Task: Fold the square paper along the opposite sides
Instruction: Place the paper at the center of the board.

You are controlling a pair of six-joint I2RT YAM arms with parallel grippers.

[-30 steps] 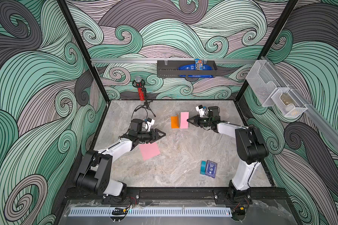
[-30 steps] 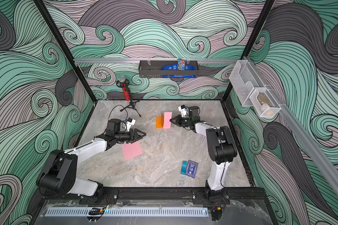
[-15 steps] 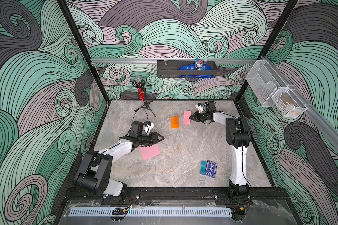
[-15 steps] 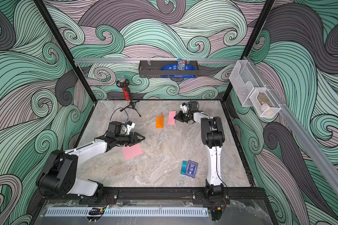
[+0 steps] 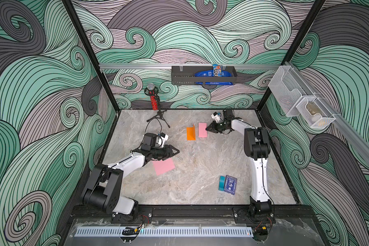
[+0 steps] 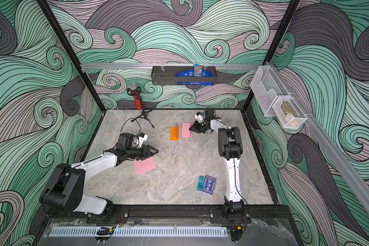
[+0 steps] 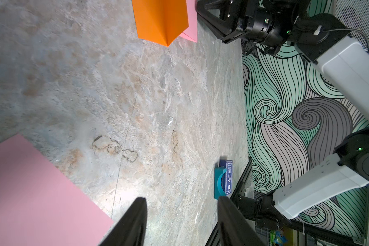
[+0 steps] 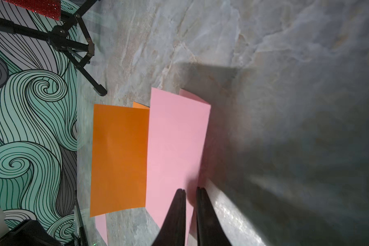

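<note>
A flat pink square paper (image 5: 164, 166) (image 6: 144, 166) lies left of the table's centre; in the left wrist view its corner (image 7: 30, 191) shows. My left gripper (image 5: 176, 151) (image 6: 156, 151) (image 7: 181, 199) hovers at the sheet's far edge, open, with nothing between its fingers. Farther back lies a folded pink paper (image 5: 202, 130) (image 6: 186, 130) (image 8: 175, 138). My right gripper (image 5: 208, 129) (image 6: 191, 128) (image 8: 190, 189) sits at its right edge, jaws a narrow gap apart, the paper's edge just beyond the tips.
A folded orange paper (image 5: 190, 133) (image 8: 119, 157) stands half open just left of the folded pink one. A microphone on a tripod (image 5: 156, 102) is at the back left. A blue card box (image 5: 230, 184) lies at the front right. A black basket (image 5: 202, 75) hangs on the back wall.
The folded pink paper, held raised a second ago, now lies half open and the right jaws have parted slightly. The right arm has come down toward the table. The left gripper has edged toward the pink square.
</note>
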